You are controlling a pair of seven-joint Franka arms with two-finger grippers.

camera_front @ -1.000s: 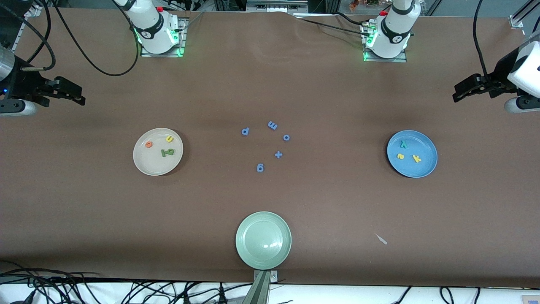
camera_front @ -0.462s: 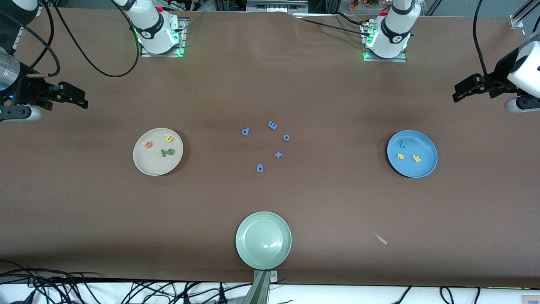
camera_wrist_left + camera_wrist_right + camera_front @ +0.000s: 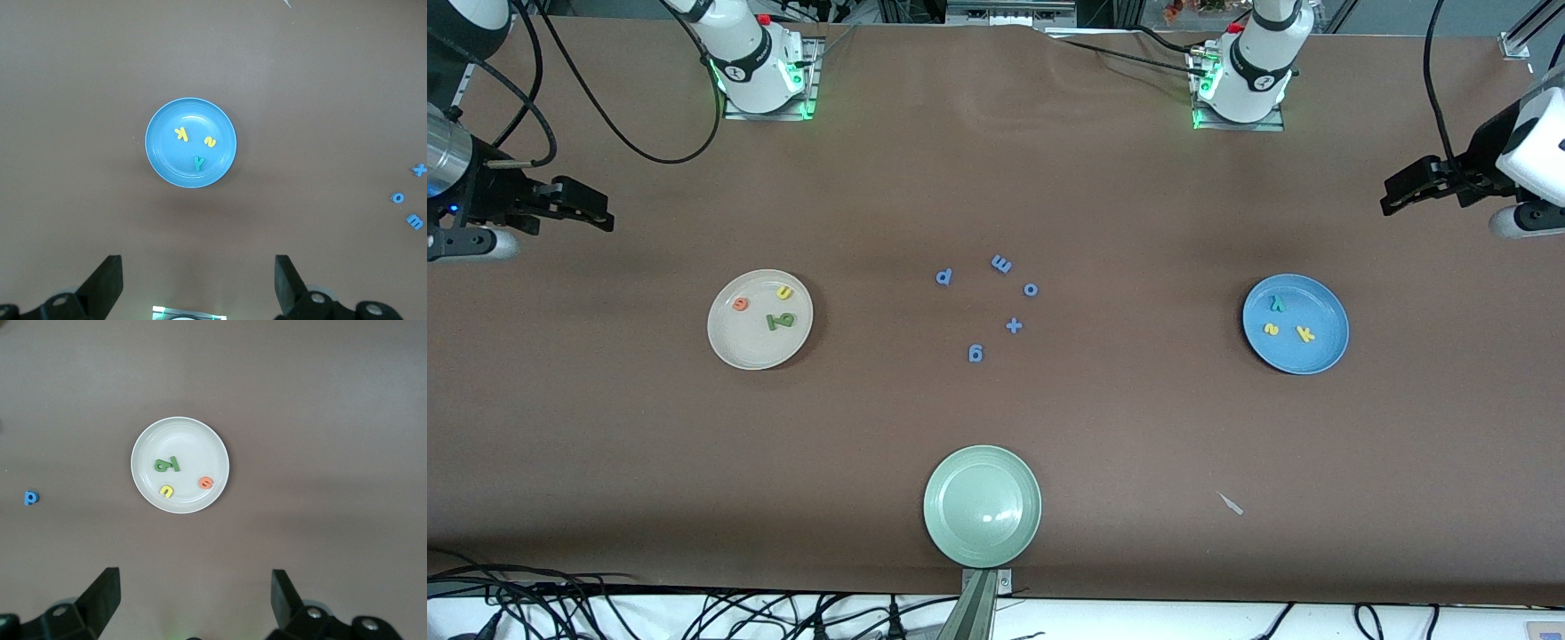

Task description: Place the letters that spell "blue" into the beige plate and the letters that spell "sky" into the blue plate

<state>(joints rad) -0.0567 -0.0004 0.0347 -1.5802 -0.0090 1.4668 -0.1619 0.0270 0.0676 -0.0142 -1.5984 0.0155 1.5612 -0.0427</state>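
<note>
beige plate (image 3: pixel 735 351): toward the right arm's end of the bench; holds the orange "e" (image 3: pixel 740 304), yellow "u" (image 3: pixel 783 292) and olive "b" and "l" (image 3: pixel 780 321), the last two touching or overlapping.
blue plate (image 3: pixel 1320 356): toward the left arm's end of the bench; holds the teal "y" (image 3: pixel 1277 304), yellow "s" (image 3: pixel 1271 329) and yellow "k" (image 3: pixel 1305 334), each apart from the others.
task state: judged complete; all seven letters sit inside their plates, none on the rims.
right gripper (image 3: pixel 596 212): jaws wide apart, empty; up in the air over bare bench at the right arm's end, with the beige plate below and ahead of it in its wrist view.
left gripper (image 3: pixel 1392 197): jaws wide apart, empty; over bare bench at the left arm's end, looking down on the blue plate.
key relation: each arm has its own plate closest; neither is over a plate or a letter.
leftovers: blue letters (image 3: pixel 975 354) scattered mid-bench between the two plates, well apart from both; pale green plate (image 3: pixel 983 544) nearest the front camera, nothing in it.
next move: probably none; if any, a retreat.
</note>
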